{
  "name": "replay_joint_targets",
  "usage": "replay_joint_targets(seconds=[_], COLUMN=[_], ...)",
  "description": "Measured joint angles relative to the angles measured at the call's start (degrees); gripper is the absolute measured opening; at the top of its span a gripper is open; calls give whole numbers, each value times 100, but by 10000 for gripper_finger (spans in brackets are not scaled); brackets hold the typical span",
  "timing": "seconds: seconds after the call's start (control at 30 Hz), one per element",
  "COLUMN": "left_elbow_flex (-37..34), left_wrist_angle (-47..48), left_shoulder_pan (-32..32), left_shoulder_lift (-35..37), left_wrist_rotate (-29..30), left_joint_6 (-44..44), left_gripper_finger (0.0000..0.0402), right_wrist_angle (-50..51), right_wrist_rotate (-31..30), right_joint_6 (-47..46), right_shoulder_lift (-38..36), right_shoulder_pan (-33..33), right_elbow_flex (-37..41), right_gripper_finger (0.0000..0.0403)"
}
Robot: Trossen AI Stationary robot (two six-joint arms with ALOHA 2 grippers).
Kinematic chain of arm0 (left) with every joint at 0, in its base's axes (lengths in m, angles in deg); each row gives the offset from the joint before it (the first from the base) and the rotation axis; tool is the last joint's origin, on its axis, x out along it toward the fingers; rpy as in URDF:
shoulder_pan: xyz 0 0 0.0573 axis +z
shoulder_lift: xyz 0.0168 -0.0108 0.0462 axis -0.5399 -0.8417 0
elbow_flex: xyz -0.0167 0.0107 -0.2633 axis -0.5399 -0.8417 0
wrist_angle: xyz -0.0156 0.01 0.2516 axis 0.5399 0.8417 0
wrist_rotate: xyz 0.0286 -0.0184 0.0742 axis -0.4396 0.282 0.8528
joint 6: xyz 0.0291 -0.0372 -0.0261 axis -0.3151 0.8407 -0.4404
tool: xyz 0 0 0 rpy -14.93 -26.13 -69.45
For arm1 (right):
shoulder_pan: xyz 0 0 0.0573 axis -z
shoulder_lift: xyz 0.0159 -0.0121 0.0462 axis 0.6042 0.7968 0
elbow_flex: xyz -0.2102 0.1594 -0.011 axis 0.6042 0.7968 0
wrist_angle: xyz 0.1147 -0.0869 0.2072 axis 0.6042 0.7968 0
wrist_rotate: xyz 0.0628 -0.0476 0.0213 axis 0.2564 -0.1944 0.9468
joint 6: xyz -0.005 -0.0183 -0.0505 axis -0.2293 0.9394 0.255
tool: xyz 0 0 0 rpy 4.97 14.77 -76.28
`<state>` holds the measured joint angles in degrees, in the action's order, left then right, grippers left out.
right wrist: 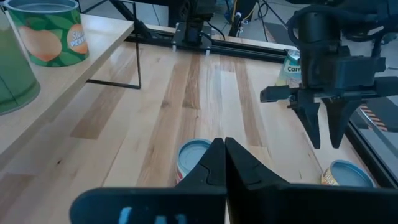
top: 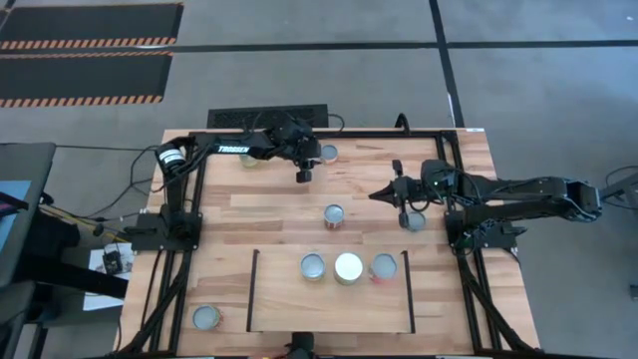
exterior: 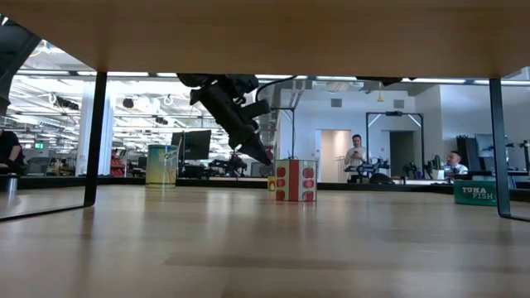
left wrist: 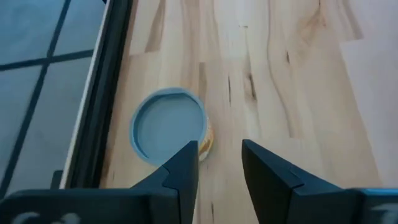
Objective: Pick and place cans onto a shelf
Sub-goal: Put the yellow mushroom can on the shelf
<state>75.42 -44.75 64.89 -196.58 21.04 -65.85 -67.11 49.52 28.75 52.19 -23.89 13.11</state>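
Note:
My left gripper [top: 303,176] is open near the table's far edge. A silver-topped can [left wrist: 169,124] stands on the table just beside one of its fingers, not between them; this can also shows in the high view [top: 329,153]. My right gripper [top: 377,193] is shut and empty and points toward the table's left. A can [right wrist: 193,158] stands on the table beyond its tips, apart from them; it is at mid-table in the high view [top: 334,214]. Three cans [top: 348,267] stand in a row on the light-wood shelf [top: 329,311], the middle one white-topped.
One can [top: 414,220] stands under my right arm's wrist. Another [top: 249,160] is partly hidden under my left arm. One more [top: 206,317] stands at the near left, outside the shelf's left rail [top: 253,289]. A black frame [top: 439,133] runs around the table.

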Motion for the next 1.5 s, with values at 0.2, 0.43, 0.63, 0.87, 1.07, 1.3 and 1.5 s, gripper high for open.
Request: replay_joint_targets(seconds=[0.2, 0.43, 0.63, 0.87, 1.07, 1.3, 1.5], left_elbow_flex=[-12, -5, -6, -7, -59, -1050, -2051], left_wrist_angle=[-91, -140, -32, 48, 196, -1178, -2079], left_shoulder_pan=[17, 15, 26, -169, -494, -872, -1236], left_shoulder_lift=[-61, -92, -43, 484, 899, 1563, 2383], left_wrist_rotate=[11, 14, -5, -280, -463, -443, -106], left_joint_6=[-168, -370, -423, -373, -175, 700, 1404], left_gripper_finger=[113, 113, 111, 71, 21, 2, 2], right_wrist_angle=[-1, -1, -1, 62, 609, 2090, 2492], right_wrist_rotate=[-1, -1, -1, -138, -151, -958, -1678], right_joint_6=[-2, -1, -2, 1, -158, -686, -1100], right_shoulder_lift=[0, 0, 0, -65, -330, -605, -598], right_shoulder_pan=[0, 4, 4, 6, -1, -329, -865], right_elbow_flex=[0, 0, 0, -2, -9, -9, -7], right_gripper_finger=[7, 7, 8, 8, 8, 8, 8])
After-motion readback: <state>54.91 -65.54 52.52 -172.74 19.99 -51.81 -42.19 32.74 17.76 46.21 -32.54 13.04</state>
